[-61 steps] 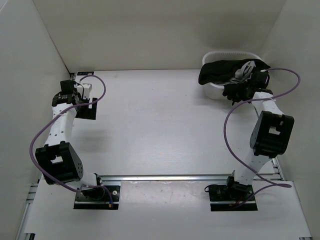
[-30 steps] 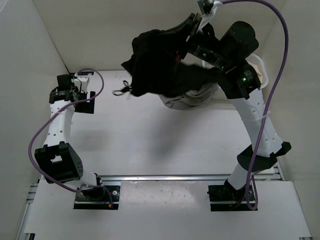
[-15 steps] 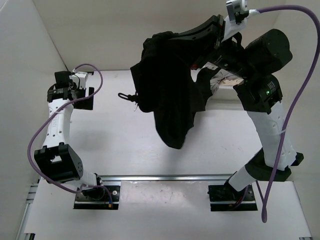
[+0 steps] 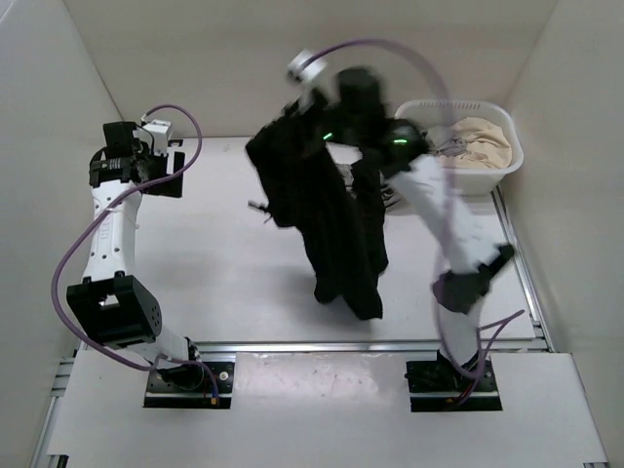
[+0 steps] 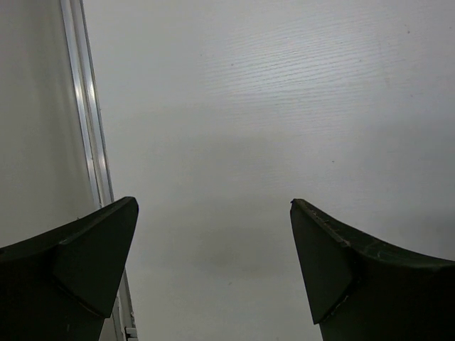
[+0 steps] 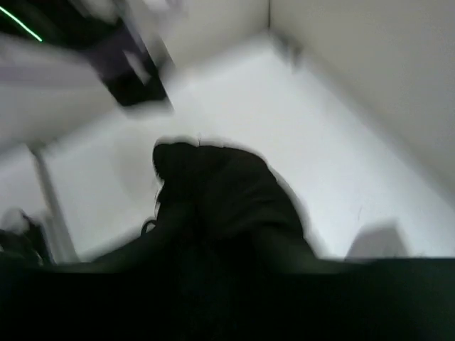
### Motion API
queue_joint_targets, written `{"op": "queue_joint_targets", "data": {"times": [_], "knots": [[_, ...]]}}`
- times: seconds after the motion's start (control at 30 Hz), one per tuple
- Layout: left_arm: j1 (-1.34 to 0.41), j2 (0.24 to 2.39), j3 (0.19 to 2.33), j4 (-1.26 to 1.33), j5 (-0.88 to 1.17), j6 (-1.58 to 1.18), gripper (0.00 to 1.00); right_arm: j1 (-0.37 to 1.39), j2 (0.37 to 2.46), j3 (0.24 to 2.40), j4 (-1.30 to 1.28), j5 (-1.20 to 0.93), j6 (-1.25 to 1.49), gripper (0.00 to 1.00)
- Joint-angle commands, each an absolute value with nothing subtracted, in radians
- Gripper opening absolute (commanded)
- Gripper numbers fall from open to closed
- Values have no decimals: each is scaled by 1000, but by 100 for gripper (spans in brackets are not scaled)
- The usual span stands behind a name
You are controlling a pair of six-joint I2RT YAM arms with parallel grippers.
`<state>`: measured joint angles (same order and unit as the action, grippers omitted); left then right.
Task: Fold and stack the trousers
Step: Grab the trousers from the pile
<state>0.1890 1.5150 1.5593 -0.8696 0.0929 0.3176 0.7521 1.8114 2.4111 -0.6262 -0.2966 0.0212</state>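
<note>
The trousers [image 4: 327, 219] hang lengthwise downward below the right end effector [image 4: 292, 122], left of the basket [image 4: 515, 156], over the tabletop [image 4: 214, 292]; the left end effector [image 5: 213, 204], farther left of the basket, gapes empty. The top view shows the whole drape; the right wrist view gives only blurred black cloth, so that grip cannot be told.

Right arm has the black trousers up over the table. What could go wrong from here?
1. The trousers hang bunched from the right arm, so they may land in a heap.
2. The right wrist view is blurred and full of black fabric; the grip cannot be checked, and they may slip.
3. The left gripper stands open at the far left, probably too far to help spread them.
</note>
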Motion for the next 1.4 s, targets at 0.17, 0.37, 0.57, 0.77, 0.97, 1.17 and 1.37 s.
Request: {"op": "queue_joint_targets", "data": {"times": [0.17,0.37,0.57,0.77,0.97,1.17,1.37], "knots": [[147,1514,1539,-879,100,350,100,748,1883,1949,-866,15,-8,99],[110,1523,1488,-879,89,350,100,359,1619,1421,-468,-57,411,91],[-20,1546,1443,-879,244,405,100,273,1562,1172,-255,99,541,96],[-405,1667,1405,-835,192,561,100,233,1693,1199,-104,209,626,97],[-518,1845,1302,-703,48,585,100,242,1850,1380,-170,369,626,97],[-518,1988,1345,-658,100,551,100,242,1980,1514,-206,399,597,97],[-518,2029,1183,-658,26,541,41,242,2002,1526,-206,390,673,72]]}}
